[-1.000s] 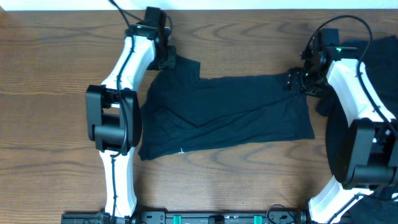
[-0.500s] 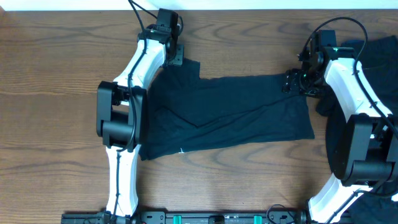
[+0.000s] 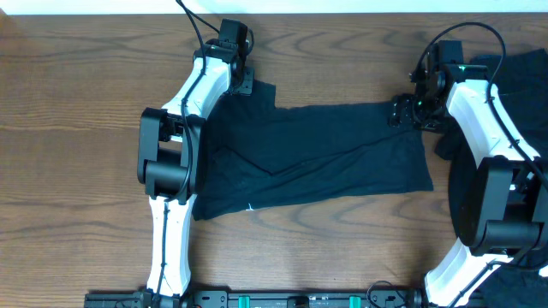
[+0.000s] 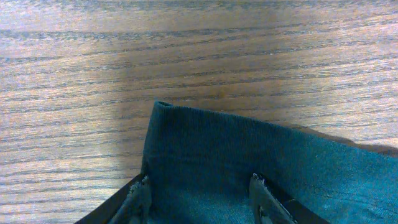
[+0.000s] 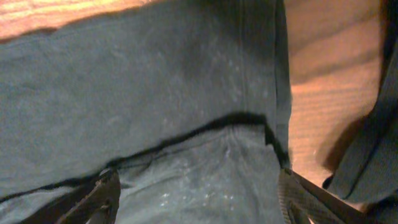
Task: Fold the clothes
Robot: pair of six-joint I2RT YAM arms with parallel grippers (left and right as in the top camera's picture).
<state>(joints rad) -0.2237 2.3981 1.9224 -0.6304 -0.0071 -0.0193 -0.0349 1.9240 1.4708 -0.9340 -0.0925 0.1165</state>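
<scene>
T-shirt (image 3: pixel 317 154): spread dark across centre of surface (image 3: pixel 68 128).
Left pincer (image 3: pixel 242 83): at the shirt's 11 o'clock corner, fingers part-spread astride the cloth edge, gripping nothing.
Right pincer (image 3: pixel 404 111): at the 2 o'clock corner, spread wide over cloth, empty.
Further clothes (image 3: pixel 524 64): 2 o'clock edge.

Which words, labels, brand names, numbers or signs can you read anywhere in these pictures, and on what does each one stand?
None: no text can be read in any view.
The T-shirt is plain dark cloth; a white speck near its lower edge is too small to tell what it is.
The table, the left arm and the right arm show no lettering.
</scene>
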